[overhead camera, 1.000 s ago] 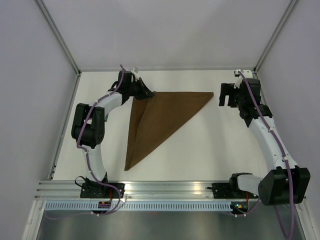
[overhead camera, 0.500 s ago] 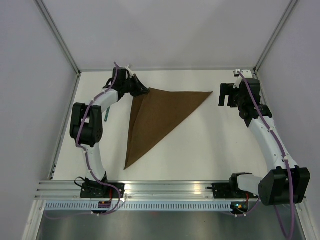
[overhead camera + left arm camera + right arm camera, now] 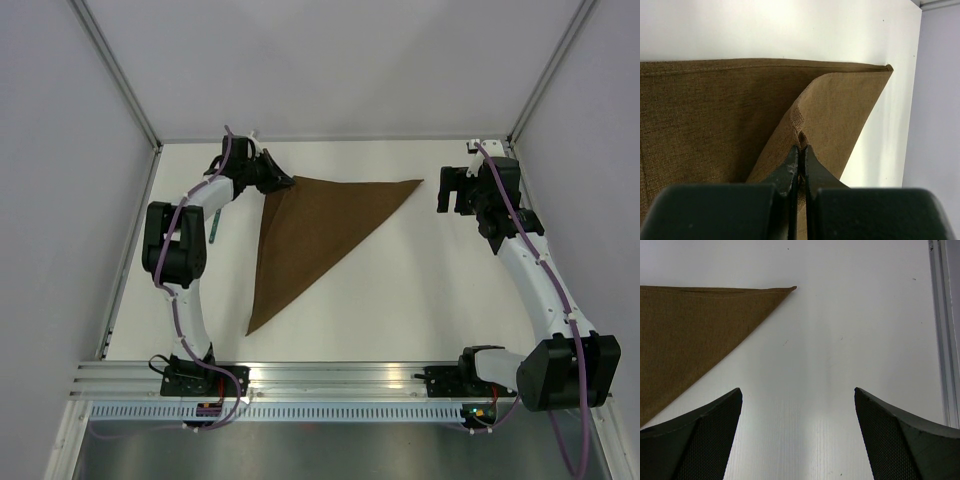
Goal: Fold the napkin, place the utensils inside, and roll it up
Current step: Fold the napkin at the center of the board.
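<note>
Well, left tool [image 3: 800,151] pinches napkin [image 3: 710,115] corner.

The top camera looks down from above the near edge, taking in the whole table [image 3: 420,290]. Both wrist cameras ride close and low, each catching part of the napkin [image 3: 715,115], apparently from opposite far corners.

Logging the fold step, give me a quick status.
Left gripper shut on napkin corner. Right gripper open, empty, off napkin's right tip. Napkin folded into triangle. Nothing on it.
</note>
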### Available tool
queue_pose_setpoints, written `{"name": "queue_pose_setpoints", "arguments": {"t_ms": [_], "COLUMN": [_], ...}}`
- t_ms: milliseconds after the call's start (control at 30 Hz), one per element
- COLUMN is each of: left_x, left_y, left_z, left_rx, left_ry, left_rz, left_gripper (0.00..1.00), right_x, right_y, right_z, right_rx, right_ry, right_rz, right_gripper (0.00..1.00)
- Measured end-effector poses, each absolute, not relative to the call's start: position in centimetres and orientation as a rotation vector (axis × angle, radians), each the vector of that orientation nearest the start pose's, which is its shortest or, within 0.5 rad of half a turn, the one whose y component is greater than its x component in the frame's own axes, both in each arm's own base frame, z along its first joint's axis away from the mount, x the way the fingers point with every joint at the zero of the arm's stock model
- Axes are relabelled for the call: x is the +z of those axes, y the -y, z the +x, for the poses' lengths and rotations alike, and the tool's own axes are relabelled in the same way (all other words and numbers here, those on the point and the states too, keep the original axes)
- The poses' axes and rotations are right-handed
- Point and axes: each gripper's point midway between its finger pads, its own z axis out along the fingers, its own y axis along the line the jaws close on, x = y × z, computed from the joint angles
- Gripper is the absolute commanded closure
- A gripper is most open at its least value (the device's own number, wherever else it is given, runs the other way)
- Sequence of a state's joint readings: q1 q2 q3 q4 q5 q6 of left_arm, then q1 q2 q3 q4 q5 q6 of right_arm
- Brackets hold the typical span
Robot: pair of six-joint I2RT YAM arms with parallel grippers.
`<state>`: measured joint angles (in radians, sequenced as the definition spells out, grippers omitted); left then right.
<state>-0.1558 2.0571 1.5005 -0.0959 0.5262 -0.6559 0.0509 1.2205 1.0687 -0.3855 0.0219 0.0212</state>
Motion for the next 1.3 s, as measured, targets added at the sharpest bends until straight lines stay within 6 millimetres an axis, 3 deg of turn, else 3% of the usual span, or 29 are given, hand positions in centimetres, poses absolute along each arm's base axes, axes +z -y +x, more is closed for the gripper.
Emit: {"name": "queue_pose_setpoints", "arguments": {"t_ms": [1067, 1300], "left_x": [11.2, 11.9], "left_y": [16.8, 16.6], "left_z": [51.6, 52.0], "left_rx": [-0.992, -0.991], "left_ry": [-2.303, -2.287], "left_rz": [-0.333, -0.330], "left_gripper": [0.98, 0.98], "right_x": [22.0, 22.0], "right_y": [-1.7, -1.7], "right_z": [37.3, 37.3], "right_rx": [0.020, 0.019], "right_ry": [-2.110, -2.110], "right_rz": [-0.025, -0.025], "right_gripper": [0.02, 0.02]}}
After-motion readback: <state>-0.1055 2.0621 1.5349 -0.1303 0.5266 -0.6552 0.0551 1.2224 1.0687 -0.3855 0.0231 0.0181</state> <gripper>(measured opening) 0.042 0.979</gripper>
